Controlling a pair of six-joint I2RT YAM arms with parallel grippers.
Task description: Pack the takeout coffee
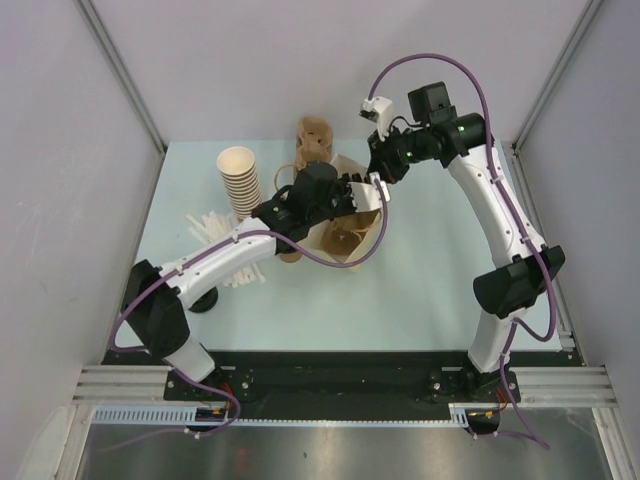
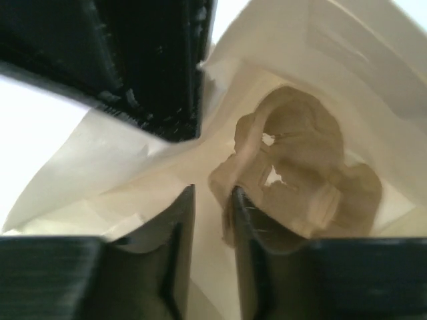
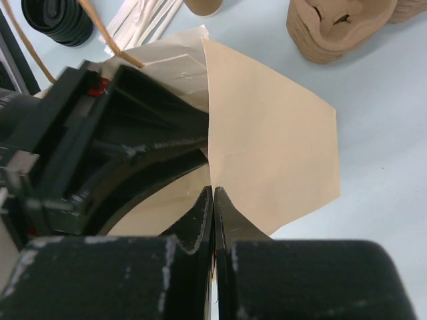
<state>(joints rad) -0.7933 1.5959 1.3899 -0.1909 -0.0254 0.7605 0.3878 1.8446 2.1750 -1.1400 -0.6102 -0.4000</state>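
At mid tabletop, right jaws pinch the paper bag rim at two o'clock, left jaws slightly spread inside it, takeout coffee unseen; a finger snagging paper could topple the bag.

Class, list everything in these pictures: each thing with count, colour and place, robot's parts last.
bag: one, white and tan, mid-table, mouth open.
tray: one, brown, inside the bag.
tray stack: one, brown, behind the bag.
cup stack: one, brown with cream insides, left of the bag.
sticks: many, white, loose beside the cup stack.
lids: one pile, black, near the sticks.
lidded cup: none in view.
table: one, pale blue, under everything.
left tool: one, black, open, inside the bag.
right tool: one, black, shut on the bag's edge.
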